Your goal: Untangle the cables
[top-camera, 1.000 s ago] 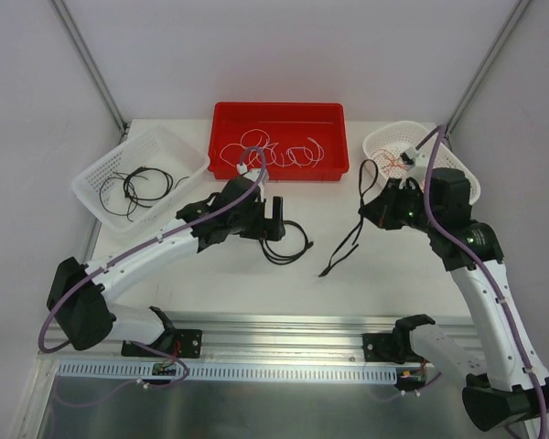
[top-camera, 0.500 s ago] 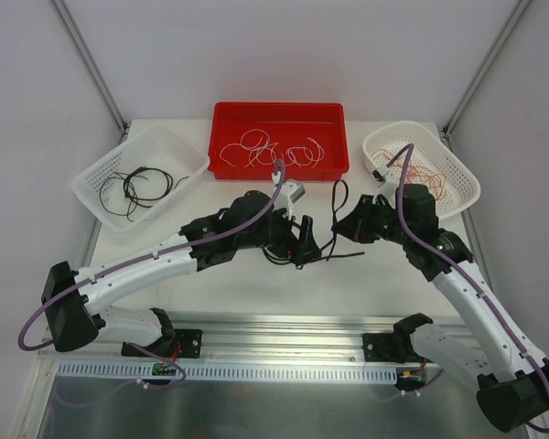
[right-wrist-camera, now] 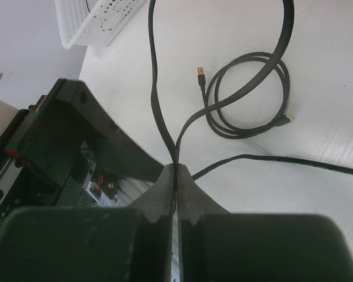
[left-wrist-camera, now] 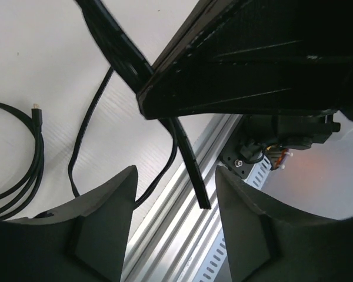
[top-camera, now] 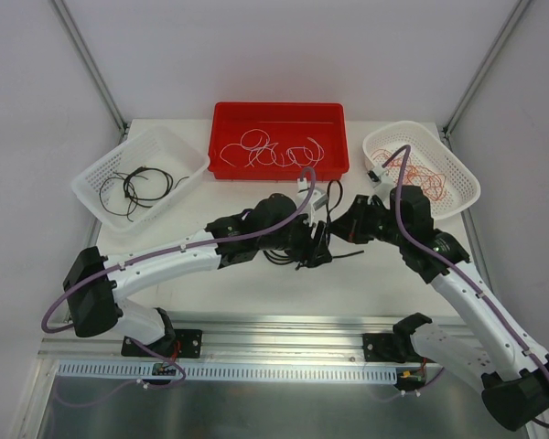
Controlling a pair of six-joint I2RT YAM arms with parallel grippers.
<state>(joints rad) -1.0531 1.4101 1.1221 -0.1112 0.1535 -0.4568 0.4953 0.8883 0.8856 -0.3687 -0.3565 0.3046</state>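
My right gripper (right-wrist-camera: 177, 167) is shut on a black cable (right-wrist-camera: 159, 111) that rises from its fingertips and loops away over the table. It sits at mid-table (top-camera: 346, 227). My left gripper (left-wrist-camera: 175, 176) is open right beside it (top-camera: 317, 245). The held cable's loose end (left-wrist-camera: 191, 176) hangs between the left fingers without touching either. A second black cable (right-wrist-camera: 247, 126) lies coiled on the table, and its coil also shows (left-wrist-camera: 32, 164) in the left wrist view. The two grippers nearly meet.
A white basket (top-camera: 178, 146) at the back left holds black cables. A red bin (top-camera: 279, 114) at the back centre holds white ones. Another white basket (top-camera: 457, 178) at the back right holds red-orange ones. The aluminium rail (top-camera: 284, 325) runs along the near edge.
The left arm has swung right to the table's middle and its jaws have narrowed. The right gripper has come down and to the left with the black cable, so the two grippers now meet.
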